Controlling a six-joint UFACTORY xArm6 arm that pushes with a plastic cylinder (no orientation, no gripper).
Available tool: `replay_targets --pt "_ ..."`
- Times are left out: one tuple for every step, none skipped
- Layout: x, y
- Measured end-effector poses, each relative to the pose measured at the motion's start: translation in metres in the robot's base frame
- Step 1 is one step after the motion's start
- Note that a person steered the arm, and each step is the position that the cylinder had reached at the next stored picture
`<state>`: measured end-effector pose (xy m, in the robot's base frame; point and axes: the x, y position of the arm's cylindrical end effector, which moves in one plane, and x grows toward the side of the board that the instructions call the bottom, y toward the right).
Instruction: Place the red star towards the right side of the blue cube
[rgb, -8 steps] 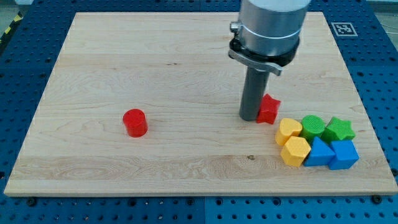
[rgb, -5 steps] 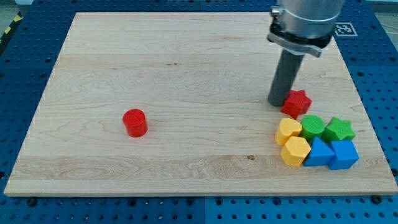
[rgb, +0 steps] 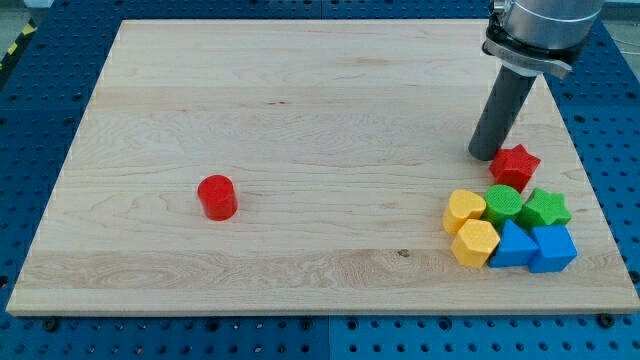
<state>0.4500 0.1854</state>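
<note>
My tip (rgb: 486, 156) (the tool) touches the red star (rgb: 514, 166).

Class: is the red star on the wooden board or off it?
On it: the red star rests on the wooden board, beside my tip.

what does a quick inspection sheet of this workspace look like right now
surface: wooden board, flat, on a blue perforated base.
job's things: red star above the cluster, at the green blocks' top edge; blue cube at the cluster's lower right.
clutter: red cylinder alone at the view's left; two yellow blocks, two green blocks, blue triangle.
grippers: none; my tip sits against the red star's upper left.
cables: nothing seen.
surroundings: printed marker tag at the board's top right.
</note>
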Motion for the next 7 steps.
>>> replay_targets --pt "0.01 0.02" --pt "0.011 0.034" --pt "0.01 0.01" --pt "0.012 -0.003" --pt "0.025 0.021" --pt "0.025 0.045" --pt "0.025 0.061"
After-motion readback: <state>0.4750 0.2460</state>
